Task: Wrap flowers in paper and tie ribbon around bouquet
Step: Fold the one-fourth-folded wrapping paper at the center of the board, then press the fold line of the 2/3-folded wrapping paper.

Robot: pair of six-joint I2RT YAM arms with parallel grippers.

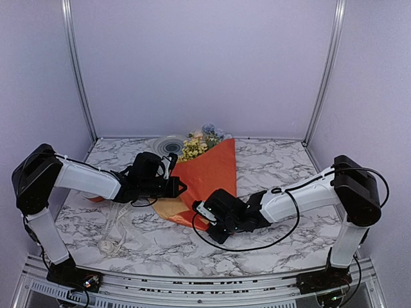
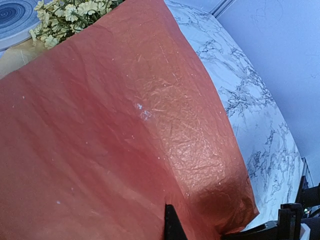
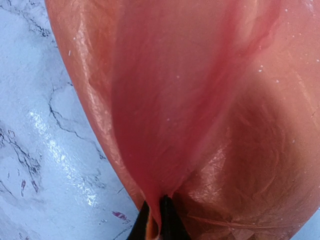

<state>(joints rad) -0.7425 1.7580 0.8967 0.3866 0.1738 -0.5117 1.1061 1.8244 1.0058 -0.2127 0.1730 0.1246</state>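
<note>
The bouquet lies in the middle of the table: orange paper (image 1: 209, 172) folded into a cone, with the flowers (image 1: 200, 142) sticking out at its far, wide end. My left gripper (image 1: 178, 187) is shut on the paper's left edge. In the left wrist view only one black fingertip (image 2: 172, 222) shows, pressed on the crinkly paper (image 2: 125, 125), with yellow flowers (image 2: 75, 15) at the top left. My right gripper (image 1: 200, 210) pinches the cone's near, narrow end; its fingertips (image 3: 167, 220) hold a fold of paper (image 3: 200, 100). The cream ribbon (image 1: 119, 221) lies loose at the near left.
A round blue-patterned plate (image 1: 168, 144) sits at the back, just left of the flowers, and shows in the left wrist view's corner (image 2: 15, 15). A small orange thing (image 1: 95, 197) peeks from under the left arm. Marble tabletop (image 1: 276, 167) spreads to the right of the bouquet.
</note>
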